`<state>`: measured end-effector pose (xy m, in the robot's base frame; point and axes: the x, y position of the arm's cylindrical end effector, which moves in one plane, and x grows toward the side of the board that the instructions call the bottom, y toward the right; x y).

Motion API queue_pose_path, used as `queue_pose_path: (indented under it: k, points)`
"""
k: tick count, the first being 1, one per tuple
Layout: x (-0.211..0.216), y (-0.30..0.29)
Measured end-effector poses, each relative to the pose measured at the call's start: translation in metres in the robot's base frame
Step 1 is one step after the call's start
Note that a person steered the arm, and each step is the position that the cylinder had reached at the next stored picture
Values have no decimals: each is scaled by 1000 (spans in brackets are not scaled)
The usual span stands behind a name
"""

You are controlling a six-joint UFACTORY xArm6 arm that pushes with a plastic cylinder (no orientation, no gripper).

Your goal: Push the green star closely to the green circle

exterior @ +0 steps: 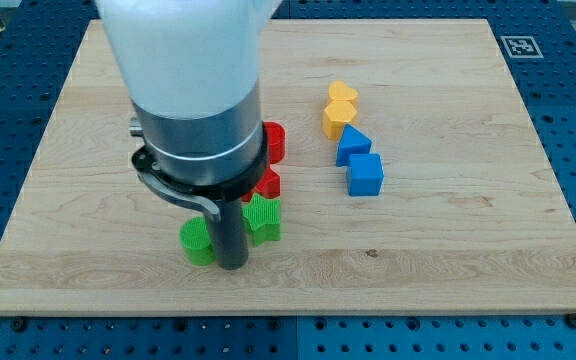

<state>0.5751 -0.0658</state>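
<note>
The green star lies on the wooden board, left of centre near the view's bottom. The green circle lies just to its left and a little lower. My tip stands on the board between the two, touching or nearly touching both. The rod and the arm's grey and white body above it hide part of each green block.
Two red blocks sit right behind the star, one just above it and one further up, both partly hidden by the arm. Two yellow blocks and two blue blocks lie to the view's right of centre.
</note>
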Motion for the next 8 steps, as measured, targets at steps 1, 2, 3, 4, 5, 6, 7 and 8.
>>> queue_pose_path:
  k: [1,2,3,4,5,6,7,8]
  points:
    - [-10,-15]
    - [-16,-32]
    - [6,13]
    - [16,70]
    - [0,96]
    - [-23,88]
    - [-23,79]
    - [-28,50]
